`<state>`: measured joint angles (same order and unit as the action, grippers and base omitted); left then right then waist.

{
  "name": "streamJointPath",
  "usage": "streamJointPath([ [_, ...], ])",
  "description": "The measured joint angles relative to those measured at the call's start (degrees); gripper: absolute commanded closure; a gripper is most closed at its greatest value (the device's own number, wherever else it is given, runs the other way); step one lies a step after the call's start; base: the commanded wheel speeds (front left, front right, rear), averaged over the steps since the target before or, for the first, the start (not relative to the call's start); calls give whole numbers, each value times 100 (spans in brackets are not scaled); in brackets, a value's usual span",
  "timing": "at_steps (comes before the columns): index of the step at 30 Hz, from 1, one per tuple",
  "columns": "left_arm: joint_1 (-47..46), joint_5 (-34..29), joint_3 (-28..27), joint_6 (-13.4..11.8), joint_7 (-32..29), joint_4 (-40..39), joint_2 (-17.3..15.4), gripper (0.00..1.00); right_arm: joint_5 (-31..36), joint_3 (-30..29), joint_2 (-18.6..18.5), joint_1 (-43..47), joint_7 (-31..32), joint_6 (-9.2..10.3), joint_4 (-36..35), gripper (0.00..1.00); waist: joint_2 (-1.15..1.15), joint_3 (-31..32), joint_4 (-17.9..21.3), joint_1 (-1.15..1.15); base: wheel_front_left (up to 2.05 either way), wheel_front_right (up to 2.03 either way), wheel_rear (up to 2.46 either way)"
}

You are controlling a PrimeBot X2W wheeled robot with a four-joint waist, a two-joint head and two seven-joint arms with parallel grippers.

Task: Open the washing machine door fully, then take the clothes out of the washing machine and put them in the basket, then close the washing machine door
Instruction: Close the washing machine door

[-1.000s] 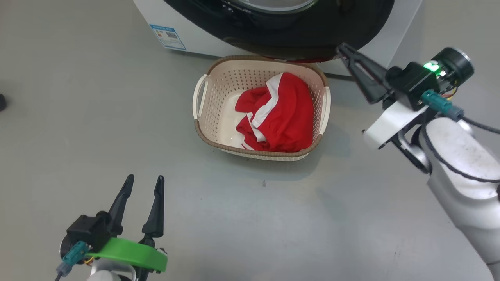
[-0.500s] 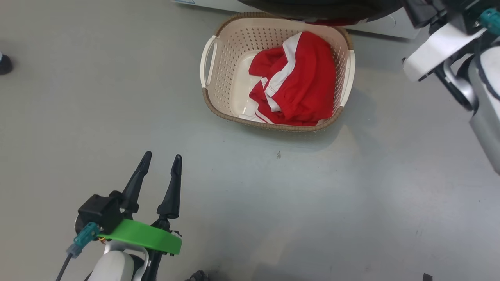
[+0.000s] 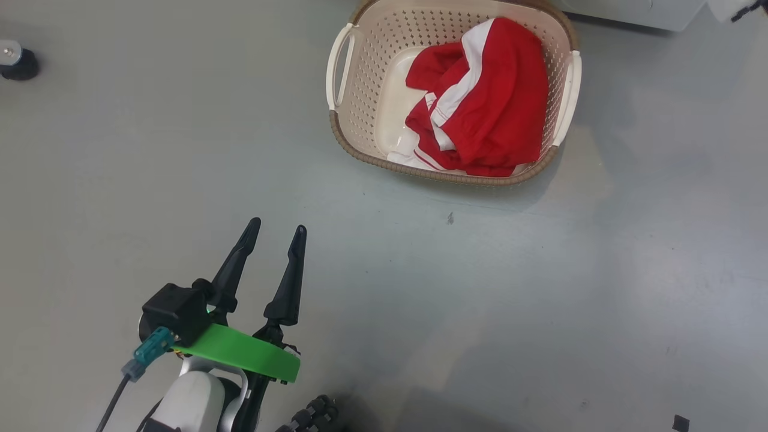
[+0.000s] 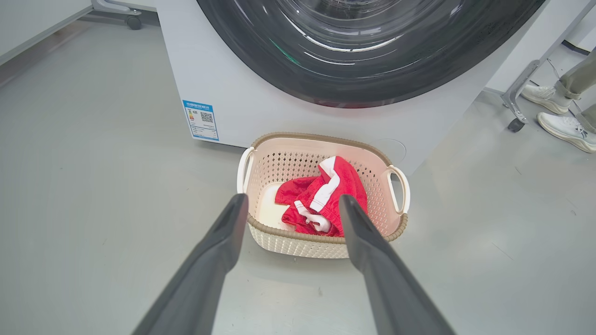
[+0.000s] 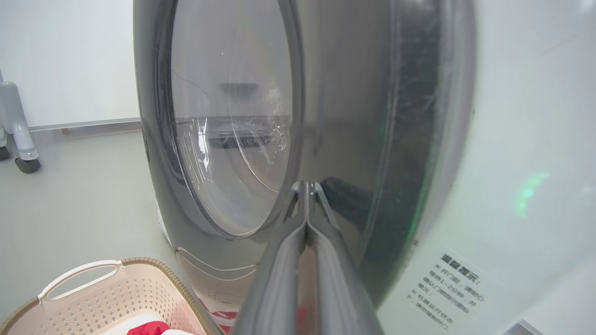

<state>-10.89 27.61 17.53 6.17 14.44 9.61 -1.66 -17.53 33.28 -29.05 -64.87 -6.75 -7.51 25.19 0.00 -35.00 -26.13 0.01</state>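
Red clothes (image 3: 492, 102) w/ white stripes lie bunched inside the basket (image 3: 360, 78), toward its right half in the head view; the pale bottom shows bare on the left half. Basket sits on the grey floor (image 3: 540, 300), just in front of the washing machine (image 4: 242, 102), below the door (image 4: 372, 88). Door's black rim looks flush w/ the white front in the left wrist view. Blue label (image 4: 201, 120) is on the front, lower left of the door. L gripper (image 3: 277, 225) hangs over bare floor, well apart from the basket, fingers spread & holding nothing; in its wrist view they point at the basket. R gripper (image 5: 306, 186) has its fingers pressed together w/ nothing between them, tips right at the door's glossy rim beside the glass window (image 5: 233, 139); touching or just short, can't tell. Small printed text (image 5: 447, 288) is on the white panel to the right in that view. A person's pale shoes (image 4: 554, 95) stand on the floor past the machine's right side, near a wheeled frame leg (image 4: 521, 83). Small black caster (image 3: 17, 60) at far left of the head view.
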Motion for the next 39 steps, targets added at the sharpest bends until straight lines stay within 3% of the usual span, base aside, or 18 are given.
streamJointPath([
  [9, -101, 140, 114, -16, 0, -40, 10, 0, 90, -120, 26, -692, 174, -18, 414, 100, 0, -214, -131, 0, 0, 0, 0],
  [18, -244, 160, 119, -82, 0, 7, 16, 0, 94, -99, 272, -739, -26, 12, 845, 100, 0, -215, -181, 0, 0, 0, 0],
  [27, -267, 99, -114, -142, 0, 120, 22, 0, -275, 10, 436, 136, -478, 16, 1043, 100, 0, 98, -106, 0, 0, 0, 0],
  [39, -256, -511, -522, -183, 1, 240, 21, 0, -1089, -322, 771, 1669, -720, 15, 1143, 100, 0, 743, 251, -1, 0, 0, 0],
])
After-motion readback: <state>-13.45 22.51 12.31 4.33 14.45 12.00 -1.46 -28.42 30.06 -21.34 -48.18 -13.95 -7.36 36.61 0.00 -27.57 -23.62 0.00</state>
